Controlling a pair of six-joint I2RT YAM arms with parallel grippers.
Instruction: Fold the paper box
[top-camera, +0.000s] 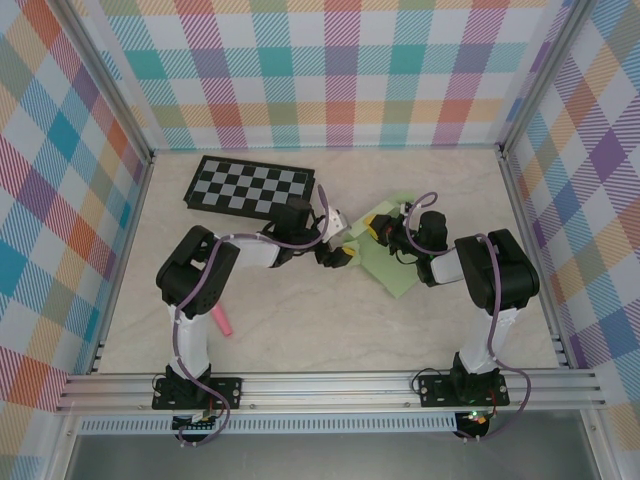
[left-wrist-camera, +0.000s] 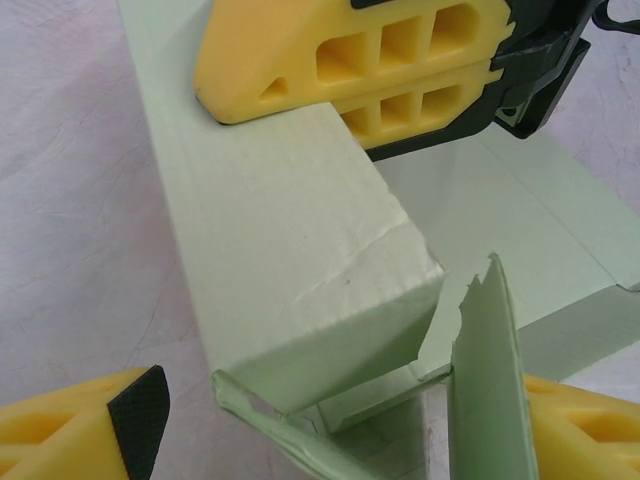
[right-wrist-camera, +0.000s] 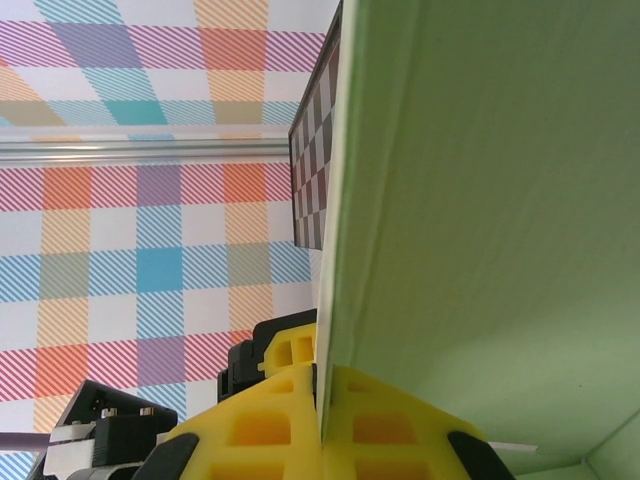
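Right hand (right-wrist-camera: 320, 410) tight on the paper box (right-wrist-camera: 480, 200) wall, left hand (left-wrist-camera: 330, 435) wide astride its end.

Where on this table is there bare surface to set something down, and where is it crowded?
Bare table: the near stretch between the left arm and right arm, and the far right corner beyond the paper box. Crowded: mid-table, where the left gripper and right gripper meet at the box, checkerboard close behind. A pink object lies beside the left arm.
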